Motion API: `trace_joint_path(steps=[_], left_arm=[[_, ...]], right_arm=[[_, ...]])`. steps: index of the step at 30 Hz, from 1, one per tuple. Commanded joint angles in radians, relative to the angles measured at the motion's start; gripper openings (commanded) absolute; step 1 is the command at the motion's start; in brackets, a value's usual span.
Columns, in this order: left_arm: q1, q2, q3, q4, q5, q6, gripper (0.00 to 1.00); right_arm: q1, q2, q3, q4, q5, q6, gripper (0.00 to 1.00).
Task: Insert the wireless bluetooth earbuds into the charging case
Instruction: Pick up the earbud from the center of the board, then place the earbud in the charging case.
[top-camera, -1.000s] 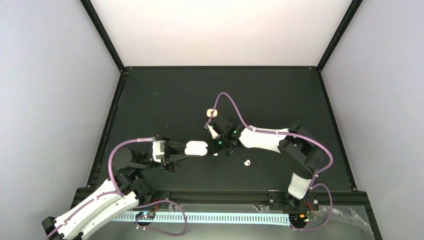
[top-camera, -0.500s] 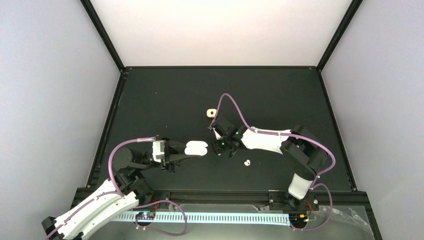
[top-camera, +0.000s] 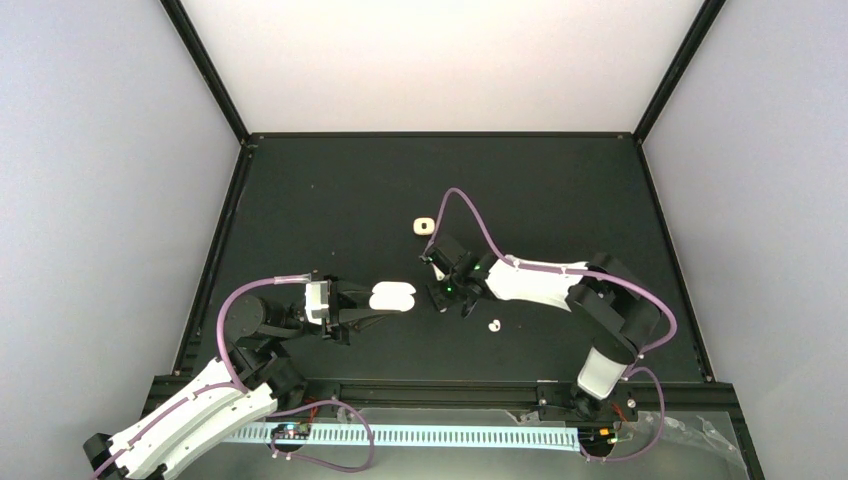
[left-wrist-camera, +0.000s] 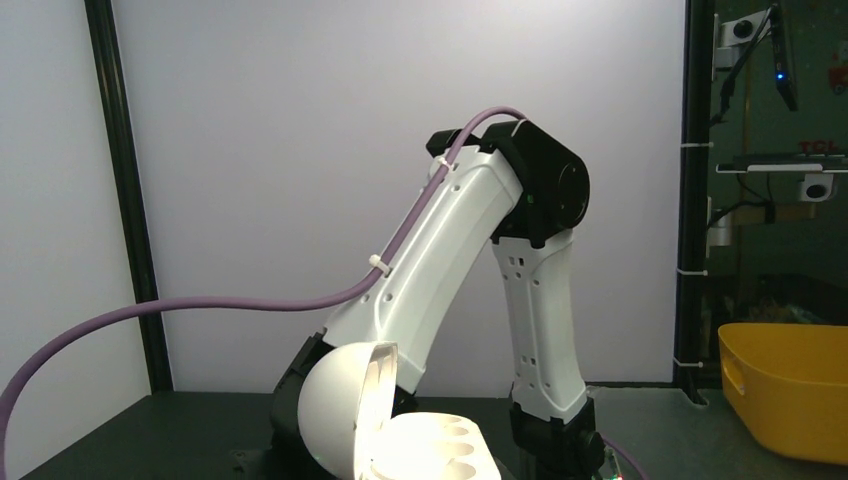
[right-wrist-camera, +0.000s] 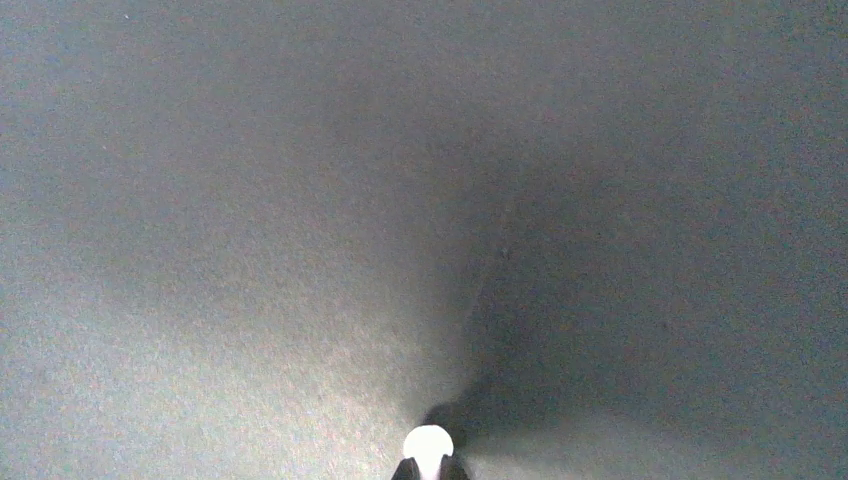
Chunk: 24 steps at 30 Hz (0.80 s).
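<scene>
The white charging case (top-camera: 392, 296) is held open in my left gripper (top-camera: 380, 300), which is shut on it, left of the table's centre. In the left wrist view its lid (left-wrist-camera: 335, 405) stands up and the pale tray with round sockets (left-wrist-camera: 440, 450) faces up. My right gripper (top-camera: 438, 298) is down at the mat just right of the case. In the right wrist view it (right-wrist-camera: 428, 468) is shut on a tiny white earbud (right-wrist-camera: 428, 444). Another earbud (top-camera: 493, 325) lies loose on the mat, to the right and nearer.
A small cream piece (top-camera: 422, 226) lies on the dark mat beyond the right gripper. The right arm (left-wrist-camera: 480, 260) rises close behind the case in the left wrist view. A yellow bin (left-wrist-camera: 785, 390) stands off the table's right side.
My right gripper has moved a little to the right, away from the case, with the earbud held in it. The left gripper and the case have not moved.
</scene>
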Motion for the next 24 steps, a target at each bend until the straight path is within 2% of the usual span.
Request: trace_joint_path(steps=[1, 4, 8, 12, 14, 19, 22, 24], left_arm=[[-0.001, -0.005, 0.026, 0.0, -0.009, 0.01, 0.01], [-0.001, -0.008, 0.025, -0.001, -0.007, 0.008, 0.01], [-0.001, -0.013, 0.021, 0.02, -0.002, -0.001, 0.02], [-0.002, -0.014, 0.019, 0.043, -0.005, -0.001, 0.01], [-0.002, -0.008, 0.016, 0.065, -0.001, -0.001, 0.02], [-0.004, 0.034, 0.01, 0.161, 0.032, -0.016, 0.02], [-0.004, 0.09, 0.029, 0.195, 0.079, -0.014, 0.01], [-0.005, 0.13, 0.057, 0.187, 0.113, -0.005, 0.01]], right_arm=[[0.002, -0.106, -0.023, -0.032, 0.06, -0.002, 0.01], [0.002, -0.272, -0.039, -0.074, 0.079, -0.049, 0.01], [0.002, -0.543, -0.048, -0.168, 0.021, -0.187, 0.01], [0.004, -0.817, -0.03, -0.289, -0.17, -0.358, 0.01], [0.005, -0.918, 0.0, -0.351, -0.248, -0.392, 0.01], [0.005, -0.96, 0.193, -0.541, -0.34, -0.464, 0.01], [0.016, -0.932, 0.314, -0.587, -0.371, -0.508, 0.01], [0.07, -0.894, 0.387, -0.605, -0.362, -0.531, 0.01]])
